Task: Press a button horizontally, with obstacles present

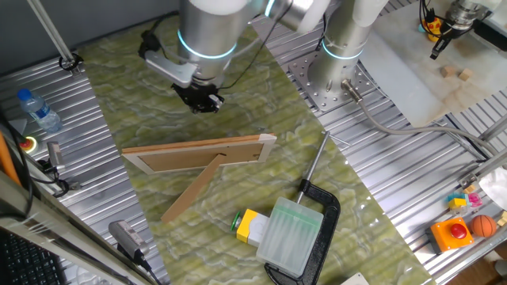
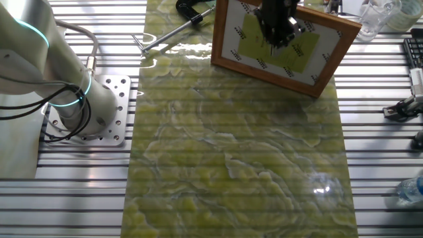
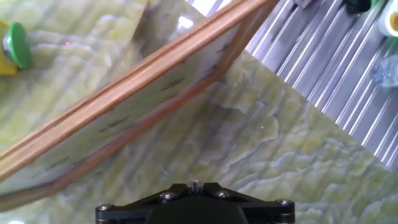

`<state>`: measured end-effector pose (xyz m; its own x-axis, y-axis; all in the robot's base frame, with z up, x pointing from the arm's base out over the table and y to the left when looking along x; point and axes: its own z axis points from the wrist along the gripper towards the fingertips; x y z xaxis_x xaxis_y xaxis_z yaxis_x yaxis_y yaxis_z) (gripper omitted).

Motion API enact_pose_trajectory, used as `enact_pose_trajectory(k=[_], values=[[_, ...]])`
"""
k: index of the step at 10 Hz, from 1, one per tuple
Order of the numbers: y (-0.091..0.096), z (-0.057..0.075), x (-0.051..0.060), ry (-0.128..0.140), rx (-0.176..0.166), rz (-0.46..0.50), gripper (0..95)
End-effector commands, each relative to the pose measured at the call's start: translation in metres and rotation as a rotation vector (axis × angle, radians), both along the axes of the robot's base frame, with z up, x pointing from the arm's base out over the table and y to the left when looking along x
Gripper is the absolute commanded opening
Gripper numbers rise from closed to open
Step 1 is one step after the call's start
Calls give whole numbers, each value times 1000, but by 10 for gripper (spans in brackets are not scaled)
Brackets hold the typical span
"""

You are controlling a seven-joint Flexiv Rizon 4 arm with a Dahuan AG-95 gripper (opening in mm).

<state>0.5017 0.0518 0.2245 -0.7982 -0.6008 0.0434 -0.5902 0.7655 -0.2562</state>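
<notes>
Standing between gripper (image 1: pixel 202 99) and button (image 1: pixel 240 224): one wooden picture frame (image 1: pixel 198 153), leaning on its slanted strut (image 1: pixel 192 190). Lying right of it, one black clamp (image 1: pixel 317 229), holding a ribbed pale-green block (image 1: pixel 291 236). Showing one green cap on a yellow box, facing left. Finger opening: none.

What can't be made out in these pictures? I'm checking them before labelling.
- Gripper: fingertips are too dark and small in both fixed views; only the hand view shows them, shut.
- Button: hidden behind the frame in the other fixed view; cut by the left edge in the hand view.
</notes>
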Motion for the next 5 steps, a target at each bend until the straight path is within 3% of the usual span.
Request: enact_pose_trajectory(k=[1, 2, 5], values=[[0, -1, 2, -37, 62, 107, 0], [1, 4, 2, -37, 119, 105, 0], [17, 53, -5, -31, 110, 84, 0]])
